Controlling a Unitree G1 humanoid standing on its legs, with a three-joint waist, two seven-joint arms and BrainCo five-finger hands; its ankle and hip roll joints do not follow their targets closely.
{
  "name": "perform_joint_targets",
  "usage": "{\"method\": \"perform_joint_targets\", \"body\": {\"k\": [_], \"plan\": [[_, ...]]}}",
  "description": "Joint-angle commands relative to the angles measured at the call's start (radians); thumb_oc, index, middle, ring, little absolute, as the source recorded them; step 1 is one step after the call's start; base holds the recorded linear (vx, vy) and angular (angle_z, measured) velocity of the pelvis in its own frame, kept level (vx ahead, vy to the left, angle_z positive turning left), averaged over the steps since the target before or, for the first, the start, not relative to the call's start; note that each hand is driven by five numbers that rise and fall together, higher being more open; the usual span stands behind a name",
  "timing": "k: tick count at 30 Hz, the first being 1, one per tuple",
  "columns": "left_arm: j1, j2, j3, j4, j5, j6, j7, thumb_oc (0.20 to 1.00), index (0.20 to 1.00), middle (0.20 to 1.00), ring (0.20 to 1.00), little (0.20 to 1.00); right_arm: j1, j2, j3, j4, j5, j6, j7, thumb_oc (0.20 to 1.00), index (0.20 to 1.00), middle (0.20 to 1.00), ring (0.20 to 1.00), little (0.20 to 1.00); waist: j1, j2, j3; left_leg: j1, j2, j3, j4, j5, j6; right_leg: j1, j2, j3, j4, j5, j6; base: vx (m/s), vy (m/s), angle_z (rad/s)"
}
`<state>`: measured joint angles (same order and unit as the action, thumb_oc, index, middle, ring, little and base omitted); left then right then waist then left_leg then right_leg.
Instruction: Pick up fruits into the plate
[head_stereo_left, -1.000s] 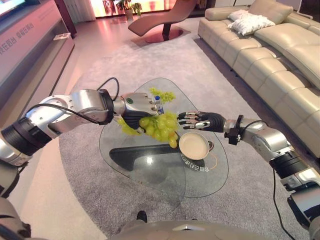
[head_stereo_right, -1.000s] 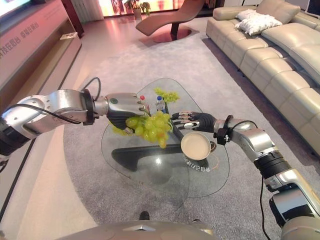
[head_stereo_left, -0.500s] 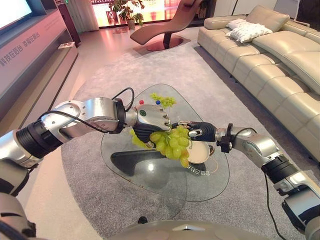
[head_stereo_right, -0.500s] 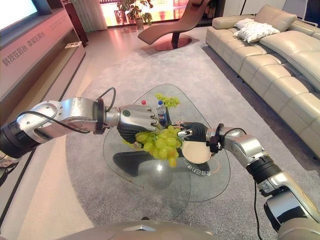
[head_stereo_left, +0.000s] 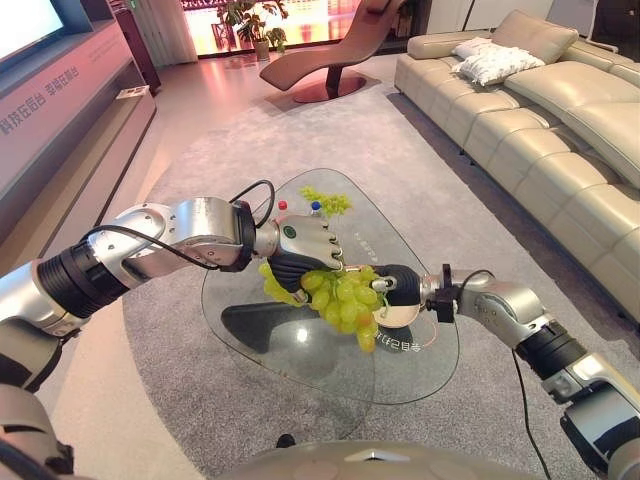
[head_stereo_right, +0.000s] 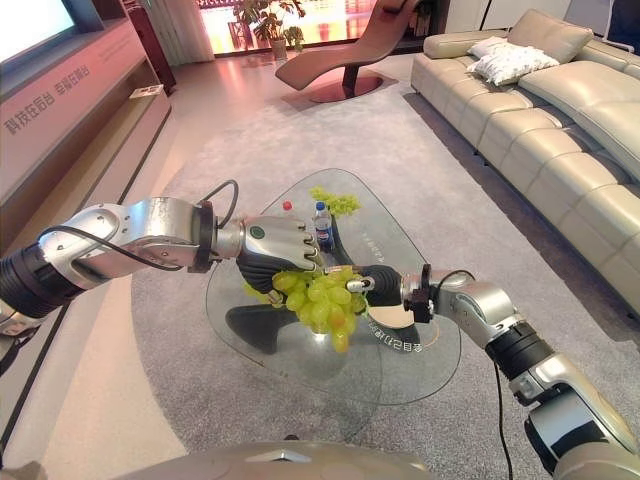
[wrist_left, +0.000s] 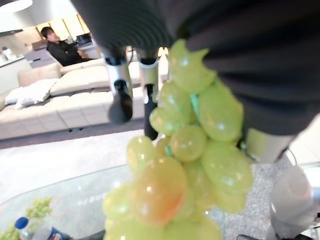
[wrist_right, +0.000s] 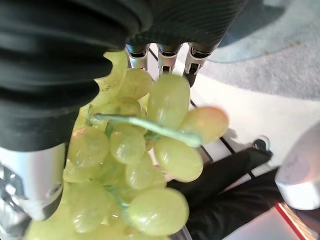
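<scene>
A bunch of green grapes (head_stereo_left: 345, 300) hangs from my left hand (head_stereo_left: 300, 245), whose fingers are curled round its top, above the glass table (head_stereo_left: 300, 352). The bunch dangles right in front of the cream plate (head_stereo_left: 398, 316) and hides its left edge. From the right, my right hand (head_stereo_left: 398, 285) reaches in over the plate, its straight fingers (wrist_right: 162, 54) up against the grapes (wrist_right: 130, 145). The left wrist view has the grapes (wrist_left: 195, 145) hanging below my curled fingers (wrist_left: 120, 100). A second green bunch (head_stereo_left: 325, 198) lies at the table's far end.
A small water bottle (head_stereo_right: 322, 222) and a red-capped item (head_stereo_left: 282, 205) stand near the far bunch. A beige sofa (head_stereo_left: 560, 120) runs along the right, a lounge chair (head_stereo_left: 320, 55) stands behind, and a long cabinet (head_stereo_left: 60, 120) lines the left. A person (wrist_left: 60, 50) sits behind the sofa.
My left hand has carried the grapes rightward, in front of the plate. My right hand has slid in toward the bunch over the plate. The camera also shifted.
</scene>
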<state>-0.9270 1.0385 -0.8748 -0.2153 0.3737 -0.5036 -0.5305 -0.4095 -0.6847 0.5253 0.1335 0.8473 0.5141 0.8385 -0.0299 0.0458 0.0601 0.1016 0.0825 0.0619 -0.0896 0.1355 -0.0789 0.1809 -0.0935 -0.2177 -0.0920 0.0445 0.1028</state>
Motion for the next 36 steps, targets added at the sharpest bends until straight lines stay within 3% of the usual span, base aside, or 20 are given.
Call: {"method": "perform_joint_targets", "body": {"k": [1, 11, 19, 36], "plan": [[-0.071, 0.037, 0.01, 0.078, -0.014, 0.043, 0.019, 0.2, 0.2, 0.2, 0.2, 0.2, -0.003, 0.002, 0.008, -0.086, 0.059, -0.006, 0.071, 1.0, 1.0, 1.0, 1.0, 1.0, 0.014, -0.052, -0.004, 0.085, -0.065, 0.02, 0.007, -0.158, 0.027, 0.016, -0.003, -0.009, 0.022, -0.025, 0.015, -0.01, -0.009, -0.09], [-0.066, 0.037, -0.002, 0.13, 0.014, 0.047, 0.002, 0.2, 0.2, 0.2, 0.2, 0.2, 0.001, -0.013, 0.061, -0.118, 0.053, 0.036, 0.17, 1.0, 1.0, 1.0, 1.0, 1.0, 0.013, -0.055, 0.0, 0.087, -0.064, 0.015, 0.005, -0.154, 0.027, 0.019, 0.003, -0.004, 0.022, -0.027, 0.011, 0.0, -0.002, -0.02], [-0.059, 0.022, -0.02, 0.139, 0.023, 0.022, -0.014, 0.2, 0.2, 0.2, 0.2, 0.2, -0.002, 0.019, 0.095, -0.137, 0.065, 0.058, 0.157, 1.0, 1.0, 1.0, 1.0, 1.0, 0.016, -0.053, 0.003, 0.086, -0.064, 0.012, 0.005, -0.154, 0.025, 0.019, 0.005, -0.003, 0.019, -0.027, 0.01, -0.01, 0.003, 0.0], [-0.104, -0.062, -0.075, 0.127, 0.003, 0.065, -0.07, 0.2, 0.2, 0.2, 0.2, 0.2, -0.05, 0.086, 0.162, -0.145, 0.104, 0.086, 0.094, 1.0, 1.0, 1.0, 1.0, 1.0, 0.012, -0.054, 0.01, 0.079, -0.065, 0.0, 0.002, -0.153, 0.025, 0.011, 0.009, 0.008, 0.016, -0.026, 0.009, -0.03, 0.0, 0.0]]}}
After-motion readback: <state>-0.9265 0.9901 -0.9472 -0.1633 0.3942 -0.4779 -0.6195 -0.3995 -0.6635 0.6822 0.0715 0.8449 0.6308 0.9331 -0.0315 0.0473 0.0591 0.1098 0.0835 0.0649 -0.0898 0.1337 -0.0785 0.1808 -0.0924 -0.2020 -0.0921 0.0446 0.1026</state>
